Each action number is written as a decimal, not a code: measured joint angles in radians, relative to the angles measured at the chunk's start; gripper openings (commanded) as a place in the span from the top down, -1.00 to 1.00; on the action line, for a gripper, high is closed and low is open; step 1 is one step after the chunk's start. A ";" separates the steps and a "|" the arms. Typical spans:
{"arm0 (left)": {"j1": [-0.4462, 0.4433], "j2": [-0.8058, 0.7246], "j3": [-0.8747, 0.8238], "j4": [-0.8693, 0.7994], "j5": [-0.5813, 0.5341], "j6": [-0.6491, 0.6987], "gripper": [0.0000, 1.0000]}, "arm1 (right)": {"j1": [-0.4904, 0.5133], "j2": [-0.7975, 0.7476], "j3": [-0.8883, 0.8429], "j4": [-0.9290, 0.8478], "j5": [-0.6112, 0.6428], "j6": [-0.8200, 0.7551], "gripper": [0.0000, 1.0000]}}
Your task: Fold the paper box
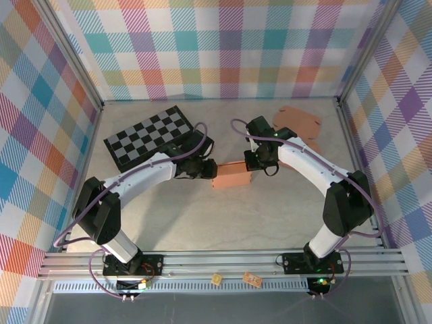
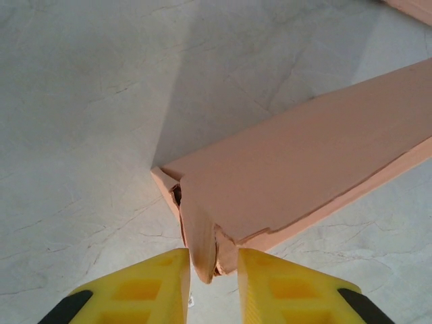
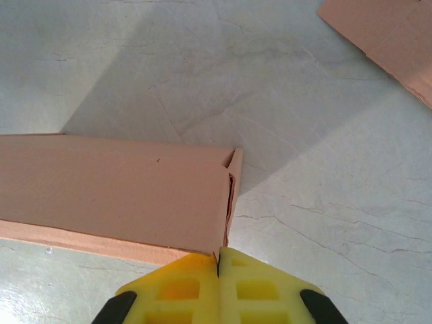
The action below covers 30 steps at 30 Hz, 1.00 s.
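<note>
Pinching the end flap (image 2: 202,246) of the paper box (image 1: 231,177), the left claw (image 2: 210,280) sits narrow around it, mid counter (image 1: 202,223). The right claw (image 3: 218,270), fully closed, butts the opposite end. Next probably calls for tucking that flap inward against the brace.

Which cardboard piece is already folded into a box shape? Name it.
The paper box in the middle: it stands raised with closed sides, while the cardboard blanks at the back right lie flat.
</note>
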 measured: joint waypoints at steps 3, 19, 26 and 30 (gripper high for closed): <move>0.000 0.000 0.021 -0.004 -0.004 0.006 0.56 | 0.000 0.000 0.000 0.000 0.000 0.000 1.00; 0.000 0.001 0.039 -0.034 -0.010 0.013 0.67 | 0.000 0.000 0.000 -0.002 0.000 0.003 1.00; 0.000 0.003 0.066 -0.061 0.014 -0.037 0.68 | 0.000 0.000 0.000 -0.004 0.001 0.014 1.00; 0.000 0.009 0.077 -0.084 0.032 -0.064 0.68 | 0.000 0.000 0.003 -0.009 0.000 0.018 1.00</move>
